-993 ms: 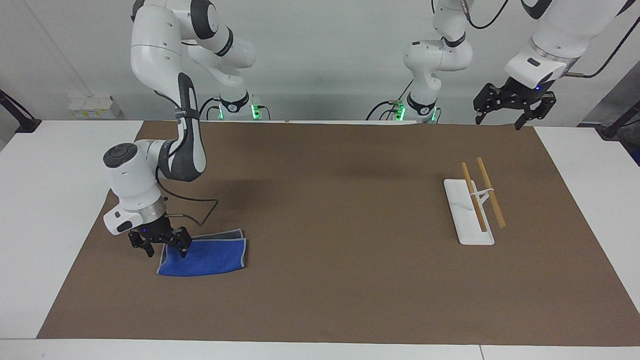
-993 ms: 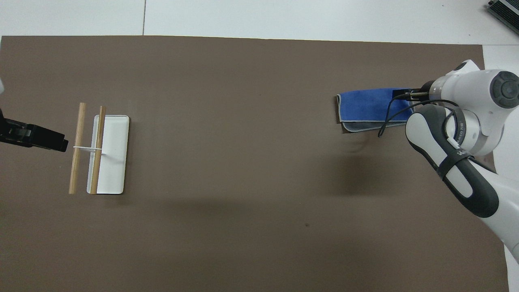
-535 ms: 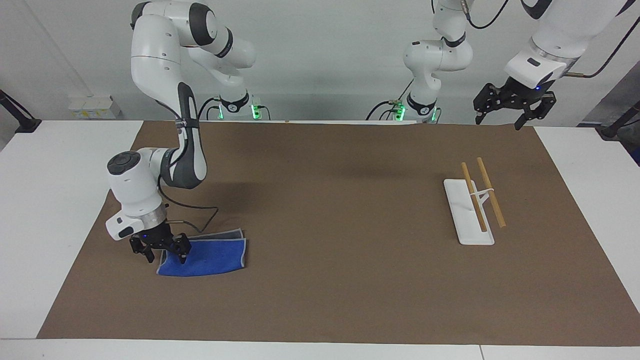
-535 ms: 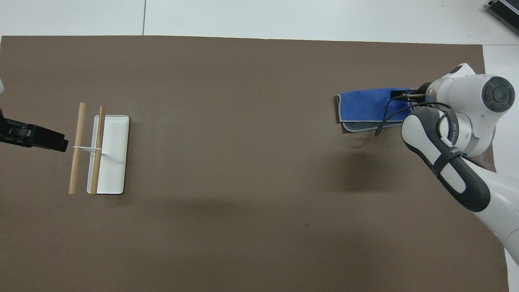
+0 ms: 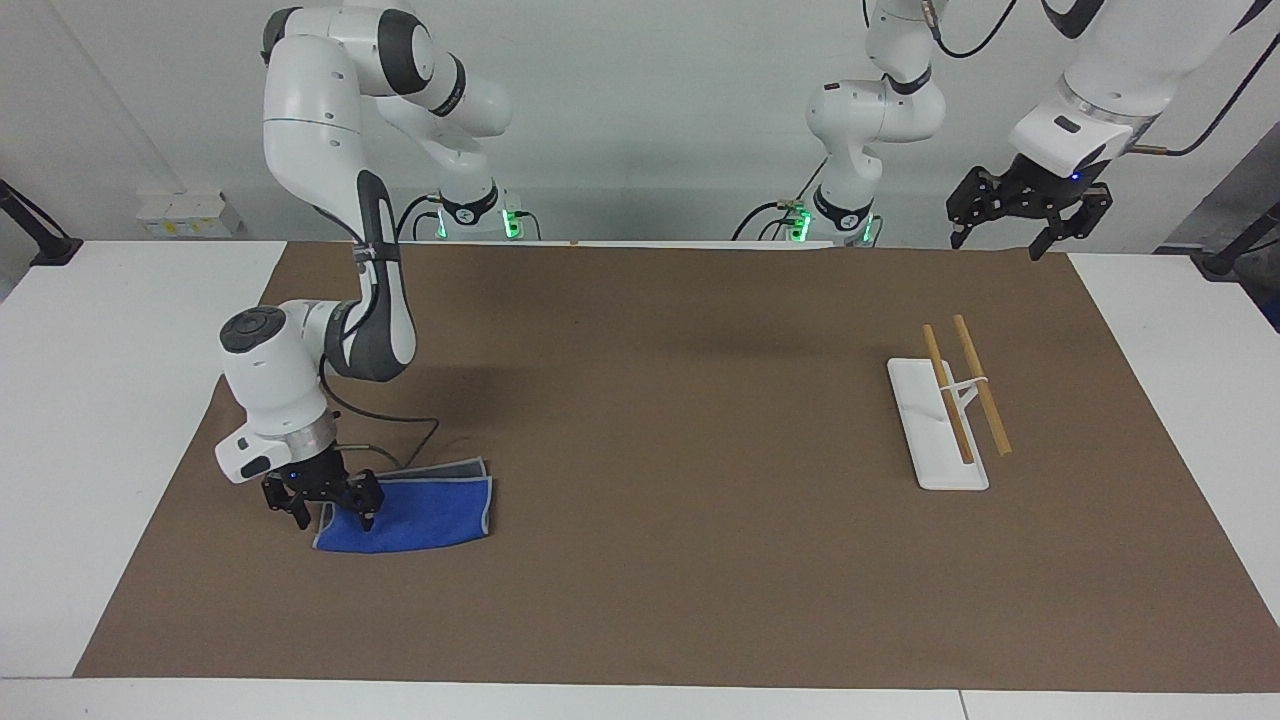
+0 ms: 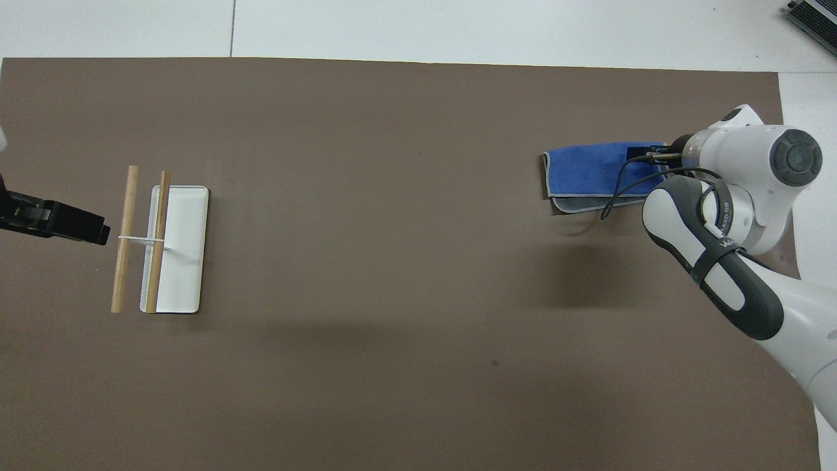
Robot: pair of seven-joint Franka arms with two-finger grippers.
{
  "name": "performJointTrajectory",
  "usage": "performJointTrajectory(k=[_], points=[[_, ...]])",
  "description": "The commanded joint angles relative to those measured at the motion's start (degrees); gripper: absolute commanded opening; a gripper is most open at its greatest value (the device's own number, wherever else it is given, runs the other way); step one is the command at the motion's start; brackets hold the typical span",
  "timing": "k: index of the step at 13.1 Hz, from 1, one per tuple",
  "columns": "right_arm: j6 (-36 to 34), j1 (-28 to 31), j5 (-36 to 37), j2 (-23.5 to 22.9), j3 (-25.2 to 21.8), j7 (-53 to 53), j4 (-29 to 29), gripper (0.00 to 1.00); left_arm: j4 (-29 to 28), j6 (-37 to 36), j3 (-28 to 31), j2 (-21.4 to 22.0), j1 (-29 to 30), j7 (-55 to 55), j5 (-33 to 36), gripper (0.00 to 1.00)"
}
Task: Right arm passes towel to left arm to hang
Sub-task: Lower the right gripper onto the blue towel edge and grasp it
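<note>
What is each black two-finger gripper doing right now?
Left gripper: open, empty, raised over the table's edge.
Right gripper: open, straddling the bright blue folded towel's end.

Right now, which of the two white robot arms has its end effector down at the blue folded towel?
The right arm's end effector, open at the blue folded towel; the left arm's end effector waits raised.

The towel is soft blue cloth with a matt, slightly napped face and pale stitched edging. The mat looks like flat matt brown paper. The rack's base is smooth white plastic, its two rods bare pale wood. Both arms have glossy white shells; the worktop is smooth white.
</note>
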State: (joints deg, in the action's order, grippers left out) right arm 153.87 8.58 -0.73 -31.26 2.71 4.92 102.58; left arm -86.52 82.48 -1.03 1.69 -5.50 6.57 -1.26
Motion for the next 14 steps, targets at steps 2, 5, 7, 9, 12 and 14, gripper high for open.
performJointTrajectory(k=[2,5,7,9,12,14], points=[[3.5,0.6,0.4,-0.2,0.5,-0.2,2.1,0.9,-1.7,-0.2,0.5,1.6,-0.3,-0.4,-0.5,1.0],[2.9,0.6,0.4,-0.2,0.5,-0.2,1.9,0.6,-1.6,-0.2,0.5,1.6,-0.4,-0.4,-0.5,1.0],[2.7,0.7,0.4,-0.2,0.5,-0.1,1.7,0.48,-1.7,-0.2,0.5,1.6,-0.4,-0.4,-0.5,1.0],[1.9,0.7,0.4,-0.2,0.5,-0.1,1.3,0.34,-1.7,-0.2,0.5,1.6,-0.4,-0.4,-0.5,1.0],[-1.5,0.7,0.4,0.0,0.5,-0.1,-0.2,0.07,-1.6,-0.2,0.5,1.6,-0.3,-0.4,-0.5,1.0],[-5.3,0.6,0.6,0.2,0.5,0.0,-2.3,0.0,-1.6,-0.2,0.5,1.6,-0.3,-0.4,-0.5,1.0]])
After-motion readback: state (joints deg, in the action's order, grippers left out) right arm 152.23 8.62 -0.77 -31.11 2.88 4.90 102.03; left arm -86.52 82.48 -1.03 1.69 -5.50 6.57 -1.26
